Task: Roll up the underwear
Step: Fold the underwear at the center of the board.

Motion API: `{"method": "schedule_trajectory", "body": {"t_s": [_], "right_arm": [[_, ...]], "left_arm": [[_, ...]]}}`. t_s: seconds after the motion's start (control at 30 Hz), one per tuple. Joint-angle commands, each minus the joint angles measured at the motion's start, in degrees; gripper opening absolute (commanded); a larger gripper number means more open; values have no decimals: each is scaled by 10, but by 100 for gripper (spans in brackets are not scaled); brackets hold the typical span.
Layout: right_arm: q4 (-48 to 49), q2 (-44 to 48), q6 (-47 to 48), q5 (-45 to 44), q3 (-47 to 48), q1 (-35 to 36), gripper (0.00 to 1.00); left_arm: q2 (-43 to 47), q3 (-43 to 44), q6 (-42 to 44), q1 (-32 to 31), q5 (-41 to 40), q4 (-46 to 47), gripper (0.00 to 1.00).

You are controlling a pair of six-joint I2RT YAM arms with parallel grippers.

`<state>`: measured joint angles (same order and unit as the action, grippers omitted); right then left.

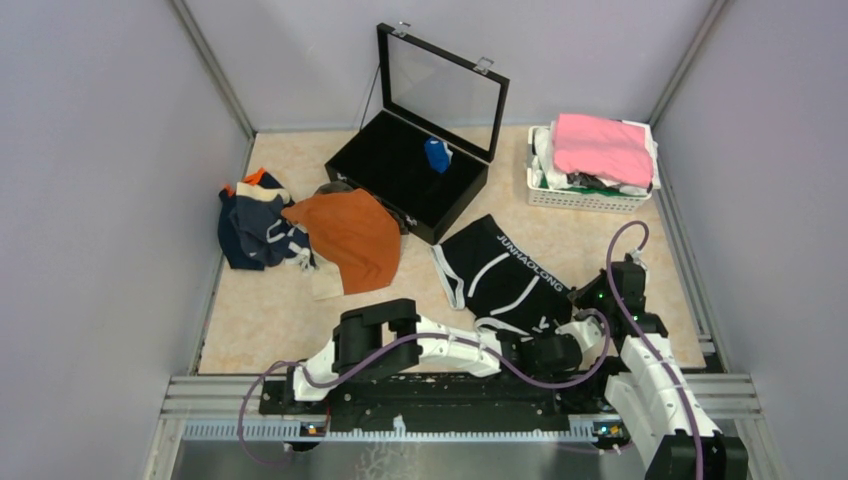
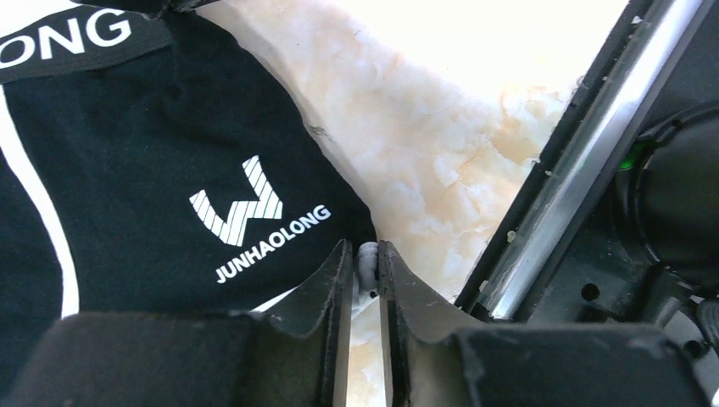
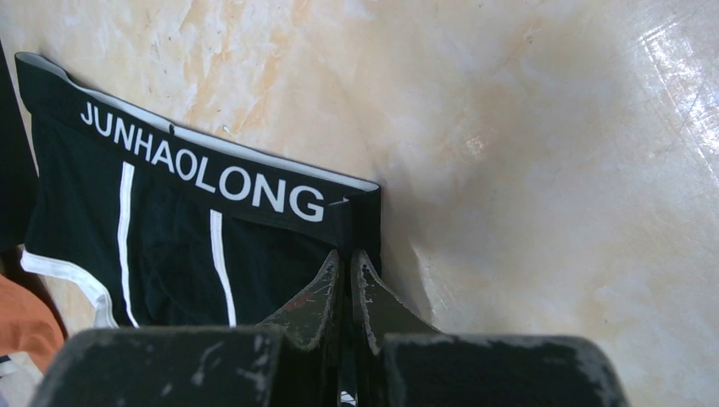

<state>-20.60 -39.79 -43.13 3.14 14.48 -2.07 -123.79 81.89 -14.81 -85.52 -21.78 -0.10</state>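
Black underwear [image 1: 500, 275] with a white-lettered JUNHAOLONG waistband lies flat in the middle of the table. My left gripper [image 1: 556, 332] is closing on its white-trimmed leg hem corner [image 2: 366, 259], beside the printed logo [image 2: 246, 216]. My right gripper [image 1: 582, 296] is shut on the end of the waistband [image 3: 349, 222]; the black underwear [image 3: 169, 229] spreads to its left. Rust-orange underwear [image 1: 350, 235] and a navy pile [image 1: 250, 225] lie at the left. A blue roll [image 1: 436, 155] sits in the black box [image 1: 385, 170].
The black box stands open at the back with its glass lid [image 1: 440, 85] raised. A white basket [image 1: 585, 195] at the back right holds a pink folded cloth [image 1: 600, 148] and white items. A metal rail [image 2: 576, 161] runs along the near table edge by the left gripper.
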Motion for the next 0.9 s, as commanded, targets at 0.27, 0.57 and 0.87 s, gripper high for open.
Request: {"method": "schedule_trajectory", "body": {"t_s": [0.27, 0.57, 0.87], "right_arm": [[-13, 29, -9, -3, 20, -7, 0], [-85, 63, -15, -22, 76, -7, 0], [-142, 106, -39, -14, 131, -7, 0]], "left_arm": [[-22, -15, -1, 0, -51, -93, 0], [94, -56, -7, 1, 1, -57, 0], [171, -71, -10, 0, 30, -63, 0]]}}
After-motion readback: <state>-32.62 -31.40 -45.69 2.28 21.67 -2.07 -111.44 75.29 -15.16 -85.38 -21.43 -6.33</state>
